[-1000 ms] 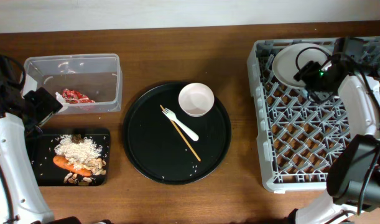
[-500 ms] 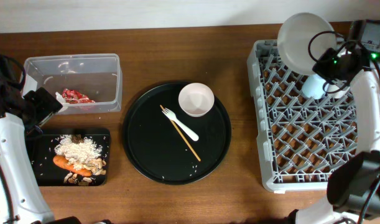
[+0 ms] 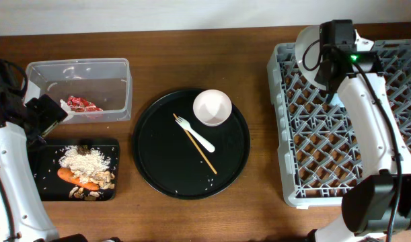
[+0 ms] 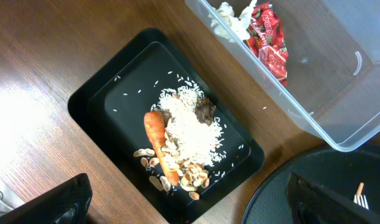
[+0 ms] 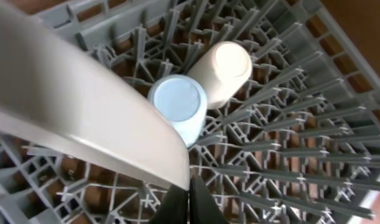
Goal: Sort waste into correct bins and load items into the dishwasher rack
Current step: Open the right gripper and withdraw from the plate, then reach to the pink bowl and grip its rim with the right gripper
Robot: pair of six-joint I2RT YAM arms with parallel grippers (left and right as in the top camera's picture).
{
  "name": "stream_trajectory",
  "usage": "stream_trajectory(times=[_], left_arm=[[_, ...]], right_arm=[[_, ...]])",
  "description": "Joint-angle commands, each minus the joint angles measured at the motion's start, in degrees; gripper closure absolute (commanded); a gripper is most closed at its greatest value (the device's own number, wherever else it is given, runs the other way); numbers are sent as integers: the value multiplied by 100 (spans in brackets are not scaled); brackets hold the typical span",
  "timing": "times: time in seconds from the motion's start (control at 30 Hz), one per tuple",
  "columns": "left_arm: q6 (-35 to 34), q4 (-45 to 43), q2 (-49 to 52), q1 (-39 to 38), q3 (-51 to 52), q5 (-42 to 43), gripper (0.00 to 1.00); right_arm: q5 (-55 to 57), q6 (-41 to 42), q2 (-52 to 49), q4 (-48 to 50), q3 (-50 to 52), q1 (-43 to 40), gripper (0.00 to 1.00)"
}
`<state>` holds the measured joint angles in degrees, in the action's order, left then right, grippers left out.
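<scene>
**Rack and trays.** One grey dishwasher rack stood at the right of the table and was the largest item. One round black tray lay at the centre. Two bins stood at the left: one clear tub on the far side and one shallow black rectangular tray just nearer.

**Dishes.**
- One pale plate was held tilted above the rack's far left corner. The right gripper was clenched on its rim.
- One cream-pink bowl sat upright on the far part of the round tray.
- Two cups stood in the rack below the plate, just beside each other. The light blue cup was base up and the white cup was leaning.
- One white fork and the wooden chopsticks lay just beside each other on the round tray, next to the bowl. The chopsticks showed as one thin line, so whether there was one stick or two could not be told.

**Waste.**
- The black rectangular tray held one heap of white rice and one orange carrot touching the heap. It also held a scatter of tan pistachio shells too small to count.
- The tub held one red wrapper and one crumpled white paper, touching each other in a corner.

**Writing.** The wrapper bore white print that was too small to read.

**Left arm.** The left gripper hung above the black rectangular tray, released, its fingers spread wide with nothing between them.
</scene>
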<state>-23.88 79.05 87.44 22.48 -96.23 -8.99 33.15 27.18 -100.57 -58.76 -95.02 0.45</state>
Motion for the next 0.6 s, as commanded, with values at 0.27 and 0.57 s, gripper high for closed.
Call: stream_trajectory(times=[0.27, 0.57], left_arm=[[-74, -11, -20, 24, -46, -24, 1], [-74, -11, -20, 24, -46, -24, 1]], right_arm=[[717, 1283, -20, -170, 581, 339, 96], [990, 2057, -17, -170, 721, 741, 96]])
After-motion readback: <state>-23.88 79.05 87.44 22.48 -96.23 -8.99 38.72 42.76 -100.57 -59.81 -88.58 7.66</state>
